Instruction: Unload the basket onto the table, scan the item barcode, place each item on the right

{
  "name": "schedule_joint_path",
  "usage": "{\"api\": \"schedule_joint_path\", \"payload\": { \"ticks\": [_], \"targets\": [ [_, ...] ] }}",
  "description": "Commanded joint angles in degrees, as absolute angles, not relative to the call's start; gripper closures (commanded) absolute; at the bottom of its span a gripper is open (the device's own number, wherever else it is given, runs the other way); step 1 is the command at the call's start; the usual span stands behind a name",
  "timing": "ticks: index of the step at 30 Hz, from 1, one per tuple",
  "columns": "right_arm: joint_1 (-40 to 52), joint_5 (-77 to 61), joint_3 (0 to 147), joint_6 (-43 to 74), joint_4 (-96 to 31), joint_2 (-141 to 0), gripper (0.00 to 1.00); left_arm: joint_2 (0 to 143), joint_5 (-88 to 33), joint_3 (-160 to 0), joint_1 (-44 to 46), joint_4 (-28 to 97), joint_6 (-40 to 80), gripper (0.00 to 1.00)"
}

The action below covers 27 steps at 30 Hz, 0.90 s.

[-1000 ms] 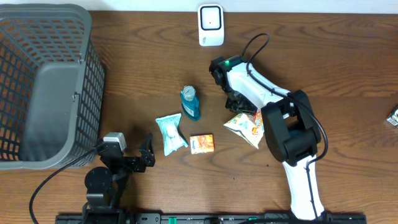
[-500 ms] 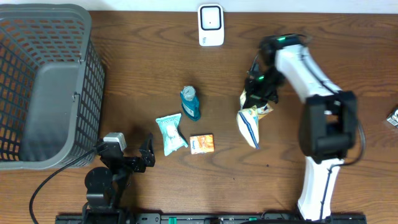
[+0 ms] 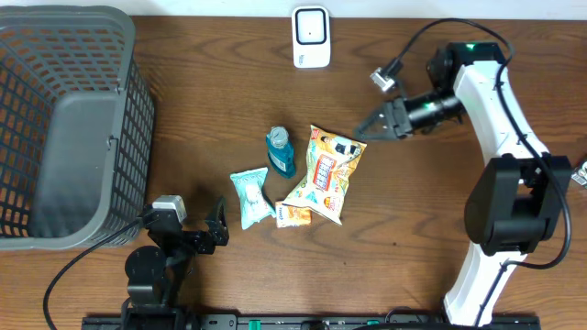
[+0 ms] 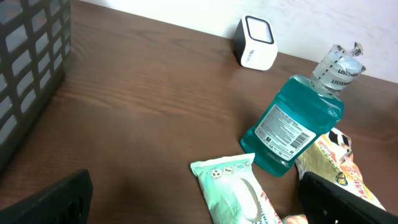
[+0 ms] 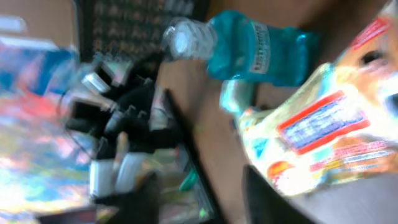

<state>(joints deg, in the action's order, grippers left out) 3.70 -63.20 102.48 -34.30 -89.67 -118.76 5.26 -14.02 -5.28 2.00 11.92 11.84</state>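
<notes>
Basket (image 3: 138, 119): grey plastic mesh, far left of the table; well apart from everything loose.
Left gripper (image 3: 220, 225): low at the near left edge; jaws spread wide, nothing between them; arm folded close over its base, wrist camera looking across the table at the bottle and the scanner.
Wipes packet (image 3: 249, 195): pale green, flat; just beside the left gripper.
Mouthwash bottle (image 3: 281, 154): teal, standing upright; cap on top.
Orange box (image 3: 292, 217): small carton, partly covered by the lower end of the bag.
Barcode scanner (image 3: 311, 37): white, upright at the far edge; beyond the bag, well apart from it.
Snack bag (image 3: 326, 172): likely the item to scan; flat on the wood mid-table, printed face up; long axis from far right to near left; no barcode legible.
Right gripper (image 3: 367, 129): near the bag's far right corner, apart from it; the blurred wrist view shows its fingers parted with nothing between; how wide, cannot tell.
Key relation: bag lies to the left of the right gripper and nearer the robot; right arm is much the closer.
Right arm pose: stretched away from its base, wrist bent leftward; gripper points at the bag.
</notes>
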Motion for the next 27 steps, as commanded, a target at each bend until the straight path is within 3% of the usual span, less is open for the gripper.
{"api": "schedule_joint_path", "payload": {
  "ticks": [1,4,8,17,27],
  "targets": [
    [9.17,-48.18,102.98,-10.22,-79.07,-118.61,0.41,5.1,-13.89,-4.16,2.22,12.99,11.7,0.02],
    [15.27,-20.08,102.98,19.33,-69.12,-118.61,0.37,5.1,-13.89,-4.16,2.22,12.99,11.68,0.02],
    [22.02,-10.15,102.98,35.62,-67.02,-118.63,0.41,5.1,-13.89,-4.16,2.22,12.99,11.7,0.02],
    [30.96,0.45,102.96,53.47,-66.46,-121.32,0.45,5.1,-13.89,-4.16,2.22,12.99,11.68,0.02],
    [33.32,-0.71,102.98,53.63,-64.58,-128.73,0.34,5.1,-13.89,-4.16,2.22,12.99,11.7,0.02]
  ]
}}
